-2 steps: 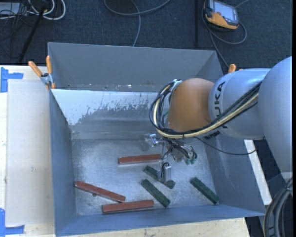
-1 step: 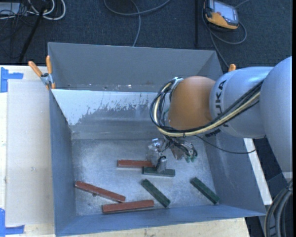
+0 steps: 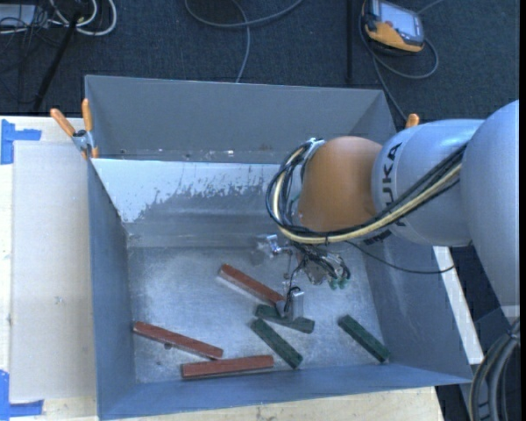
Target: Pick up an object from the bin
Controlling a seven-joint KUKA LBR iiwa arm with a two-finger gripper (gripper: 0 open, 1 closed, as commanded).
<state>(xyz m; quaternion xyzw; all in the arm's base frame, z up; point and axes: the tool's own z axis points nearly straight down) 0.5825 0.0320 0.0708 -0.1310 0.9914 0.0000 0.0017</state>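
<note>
Claw (image 3: 291, 303) points straight down mid-bin, right at a short dark green flat bar (image 3: 272, 313) beside a reddish-brown flat strip (image 3: 245, 281). Can't tell if it's open or clamped. Vertical approach probably suits sticks lying flat.

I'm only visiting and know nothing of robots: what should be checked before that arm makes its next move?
1. Position: ok; the end effector is low over the middle of the bin.
2. Single target: not ok; a brown stick and a dark green stick meet beneath it.
3. Anything held: cannot tell.
4. Neighbours apart: ok; another green stick lies off by the right wall.
</note>
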